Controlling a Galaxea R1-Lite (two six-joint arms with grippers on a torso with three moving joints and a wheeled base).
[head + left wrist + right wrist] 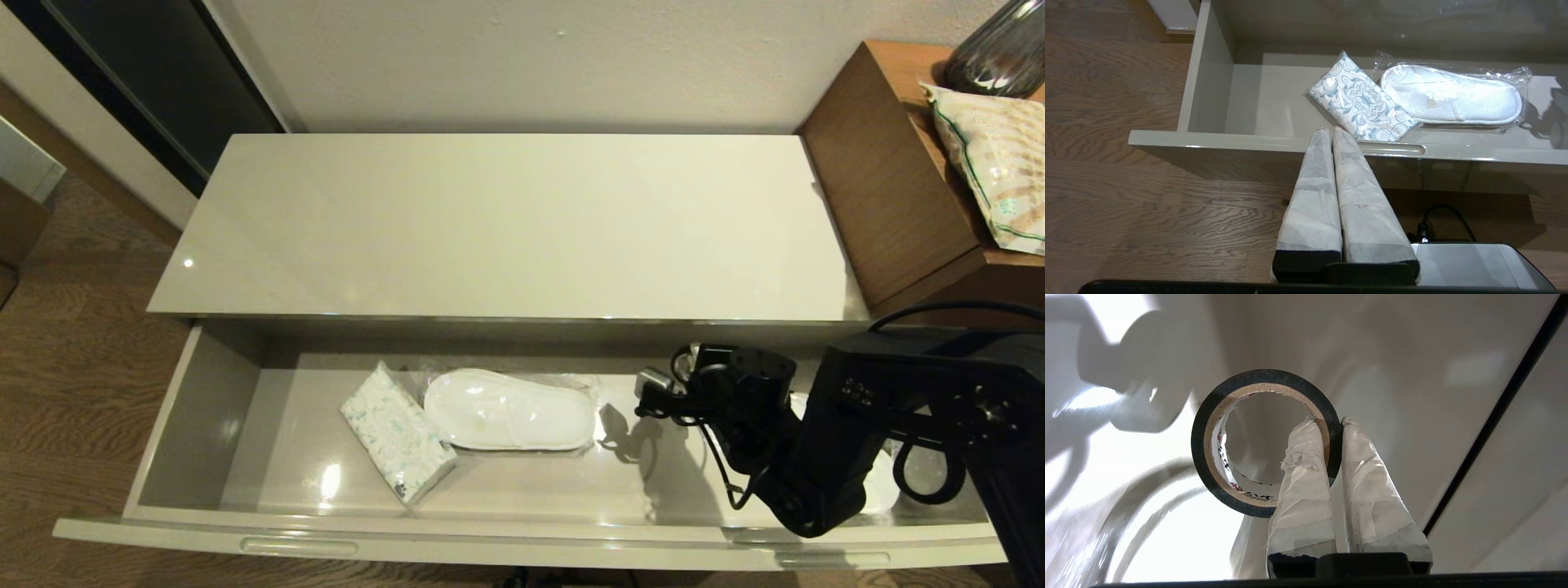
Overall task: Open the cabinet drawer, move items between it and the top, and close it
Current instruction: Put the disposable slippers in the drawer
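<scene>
The cabinet drawer (204, 408) stands pulled out below the glossy cream top (506, 229), which carries nothing. A white tissue pack (397, 443) with pale blue print lies on the drawer floor left of centre, also seen in the left wrist view (1361, 102). My right arm (824, 457) reaches over the drawer's right part. Its gripper (1331, 422) is shut on the black tape roll (1197, 445), one finger inside the pale core and one outside, the roll clear of the drawer floor. The roll shows as a small dark ring in the head view. My left gripper (1329, 130) is parked shut and empty, low in front of the drawer.
A bagged pair of white slippers (508, 408) lies in the drawer beside the tissue pack. Another white object (886, 490) lies under my right arm. A taller brown wooden table (882, 204) with a snack bag (996, 171) stands at the right. Wood floor lies to the left.
</scene>
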